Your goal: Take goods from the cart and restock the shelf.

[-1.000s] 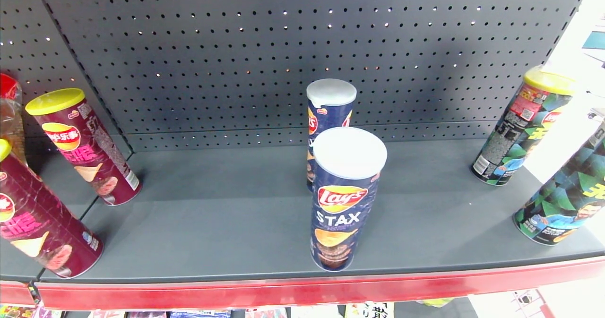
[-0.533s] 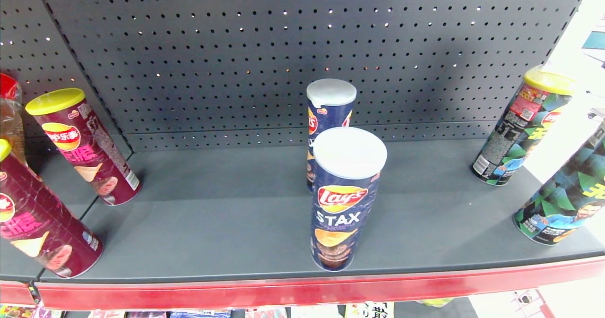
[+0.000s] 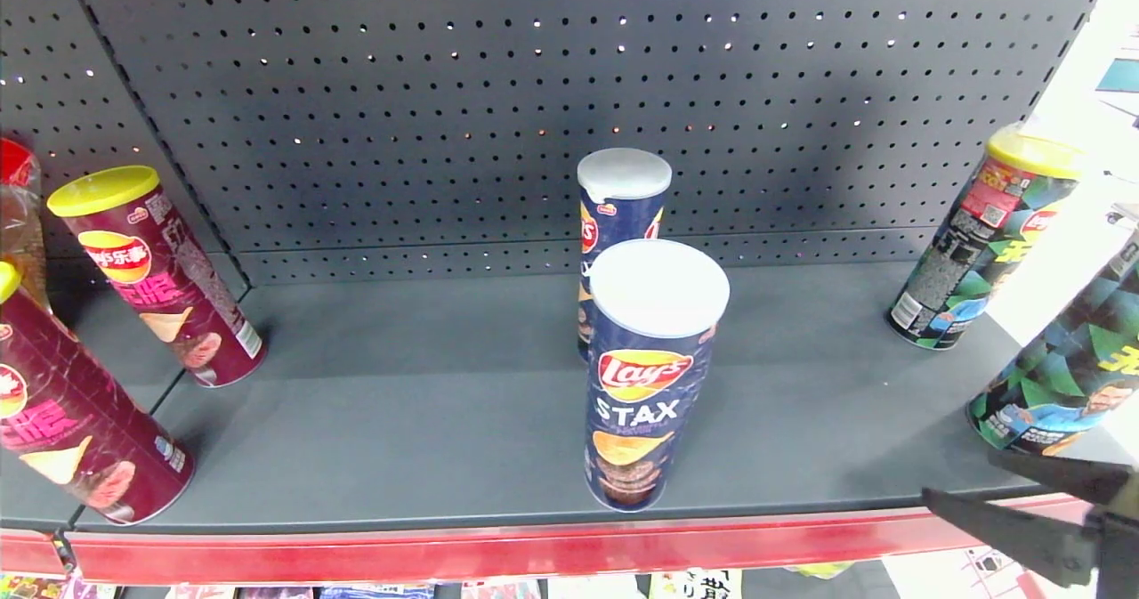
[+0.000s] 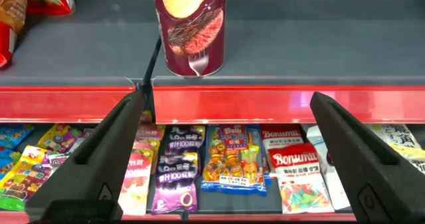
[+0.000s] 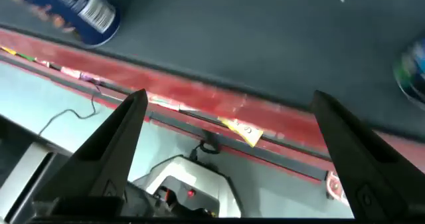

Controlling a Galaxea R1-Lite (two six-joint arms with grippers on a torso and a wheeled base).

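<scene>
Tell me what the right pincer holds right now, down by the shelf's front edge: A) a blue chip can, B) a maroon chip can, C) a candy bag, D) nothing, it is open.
D: in the right wrist view the right pincer has its fingers spread wide, with nothing between them but the red shelf lip beyond.

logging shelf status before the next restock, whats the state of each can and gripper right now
front blue cylindrical chip can, upright, white lid on
rear blue chip can, upright, white lid on
far maroon chip can, upright, yellow lid on
near maroon chip can, upright
far green-black chip can, upright, yellow lid on
near green-black chip can, upright, top cut off
left gripper, jaws open, empty
right gripper, jaws open, empty
</scene>
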